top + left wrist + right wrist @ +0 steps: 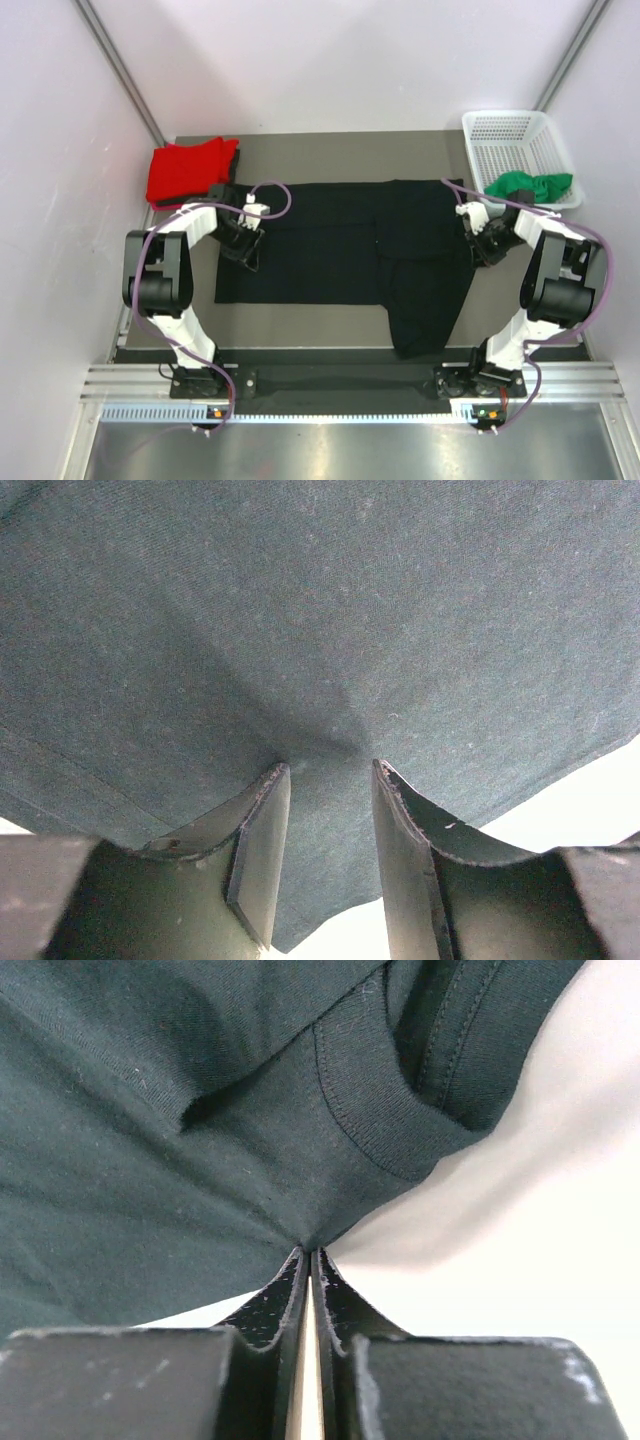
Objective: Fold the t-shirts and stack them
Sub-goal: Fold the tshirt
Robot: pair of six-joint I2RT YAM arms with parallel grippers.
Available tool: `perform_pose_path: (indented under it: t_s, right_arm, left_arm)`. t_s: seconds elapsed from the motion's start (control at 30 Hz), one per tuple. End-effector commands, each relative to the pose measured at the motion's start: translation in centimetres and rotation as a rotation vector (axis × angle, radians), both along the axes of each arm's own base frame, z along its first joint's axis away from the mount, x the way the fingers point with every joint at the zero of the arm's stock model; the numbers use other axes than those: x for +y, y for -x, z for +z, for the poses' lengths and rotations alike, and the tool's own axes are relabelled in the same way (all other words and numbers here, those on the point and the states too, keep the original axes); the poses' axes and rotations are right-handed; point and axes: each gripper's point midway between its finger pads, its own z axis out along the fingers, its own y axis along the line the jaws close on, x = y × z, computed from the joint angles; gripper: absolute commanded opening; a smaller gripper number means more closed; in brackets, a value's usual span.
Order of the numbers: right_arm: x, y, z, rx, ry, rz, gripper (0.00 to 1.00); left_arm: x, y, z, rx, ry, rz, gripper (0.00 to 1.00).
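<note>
The black t-shirt (pixel 340 250) lies spread across the table, with one part folded down toward the near edge. My left gripper (pixel 246 238) is at its left edge; in the left wrist view (pixel 328 770) the jaws stand apart, with black cloth (pixel 320 630) lying beneath and between them. My right gripper (pixel 478 236) is at the shirt's right edge, and the right wrist view (pixel 310 1252) shows it shut on the cloth (pixel 150 1160) near the ribbed collar (pixel 370 1110). The red t-shirt (pixel 190 170) lies folded at the back left. The green t-shirt (pixel 528 185) hangs at the basket's front. The pink one is out of view.
A white mesh basket (pixel 515 125) stands at the back right corner. White walls close in on the table on the left, the back and the right. A metal rail runs along the near edge by the arm bases.
</note>
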Motion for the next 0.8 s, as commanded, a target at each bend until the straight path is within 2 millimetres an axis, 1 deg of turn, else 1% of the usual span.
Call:
perform_pose_path:
  t_s: [0.0, 0.07, 0.1, 0.17, 0.2, 0.23, 0.27, 0.3, 0.33, 0.37, 0.4, 0.43, 0.47, 0.5, 0.53, 0.57, 0.6, 0.63, 0.67, 0.7, 0.73, 0.77]
  right_arm:
    - [-1.5, -0.5, 0.6, -0.015, 0.056, 0.0, 0.04]
    - [-1.5, -0.4, 0.9, -0.012, 0.057, 0.003, 0.07]
    - [-1.6, -0.5, 1.3, -0.021, 0.063, 0.004, 0.15]
    - [-1.4, 0.0, 2.4, -0.016, 0.058, 0.007, 0.24]
    - [-1.2, -0.9, 4.5, -0.078, 0.05, 0.012, 0.3]
    - [-1.0, -1.2, 5.7, -0.111, 0.042, 0.01, 0.31]
    - [-0.8, -1.9, 7.4, -0.158, 0.035, 0.013, 0.33]
    - [-0.2, -2.5, 9.4, -0.223, 0.01, 0.019, 0.36]
    - [0.1, -3.0, 10.6, -0.257, -0.004, 0.008, 0.38]
    - [0.2, -3.7, 11.8, -0.301, -0.011, 0.002, 0.4]
    - [0.5, -4.9, 13.5, -0.358, -0.024, 0.003, 0.41]
    - [0.7, -5.5, 14.4, -0.381, -0.036, -0.02, 0.41]
    - [0.8, -7.0, 15.8, -0.437, -0.031, -0.017, 0.41]
    - [0.9, -7.6, 16.0, -0.442, -0.039, -0.031, 0.41]
    - [0.9, -8.3, 16.2, -0.456, -0.038, -0.031, 0.41]
    - [1.1, -9.4, 17.0, -0.485, -0.035, -0.023, 0.41]
    - [1.2, -10.2, 16.1, -0.465, -0.036, -0.022, 0.41]
    - [1.2, -10.7, 16.0, -0.463, -0.038, -0.025, 0.41]
    - [1.6, -11.8, 16.3, -0.482, -0.035, -0.013, 0.42]
    - [1.6, -12.6, 15.1, -0.46, -0.031, -0.018, 0.42]
    - [1.9, -13.1, 14.9, -0.458, -0.033, -0.02, 0.42]
    - [2.4, -14.1, 15.1, -0.475, -0.033, -0.012, 0.41]
  left_arm:
    - [4.1, 0.4, -2.9, 0.017, -0.171, -0.001, 0.45]
    - [3.8, 0.1, -2.2, 0.008, -0.154, -0.007, 0.45]
    - [3.6, -0.3, -1.4, -0.017, -0.143, -0.008, 0.45]
    - [2.4, -1.5, 1.3, -0.063, -0.076, -0.016, 0.46]
    - [2.0, -3.5, 4.2, -0.143, -0.054, -0.019, 0.47]
    - [1.5, -4.3, 5.7, -0.179, -0.025, -0.021, 0.47]
    - [1.4, -5.3, 7.1, -0.219, -0.02, -0.015, 0.49]
    - [1.2, -6.5, 8.5, -0.263, -0.016, -0.013, 0.49]
    - [1.3, -8.4, 10.8, -0.334, -0.015, -0.008, 0.5]
    - [1.4, -9.5, 11.7, -0.365, -0.024, 0.001, 0.5]
    - [1.6, -11.3, 13.1, -0.411, -0.033, 0.007, 0.5]
    - [1.8, -12.1, 13.5, -0.424, -0.042, 0.016, 0.5]
    - [2.4, -13.0, 13.6, -0.433, -0.075, 0.033, 0.51]
    - [2.7, -14.3, 13.8, -0.446, -0.091, 0.044, 0.51]
    - [2.9, -14.9, 13.7, -0.447, -0.107, 0.051, 0.51]
    - [3.5, -15.6, 13.7, -0.453, -0.132, 0.062, 0.51]
    - [3.7, -16.6, 13.4, -0.46, -0.144, 0.068, 0.51]
    - [3.8, -17.2, 13.3, -0.471, -0.151, 0.077, 0.51]
    - [4.0, -17.7, 13.0, -0.477, -0.159, 0.077, 0.51]
    - [4.1, -18.4, 12.5, -0.48, -0.165, 0.08, 0.51]
    - [4.1, -19.2, 12.5, -0.501, -0.165, 0.087, 0.51]
    - [4.1, -19.7, 12.2, -0.503, -0.162, 0.098, 0.51]
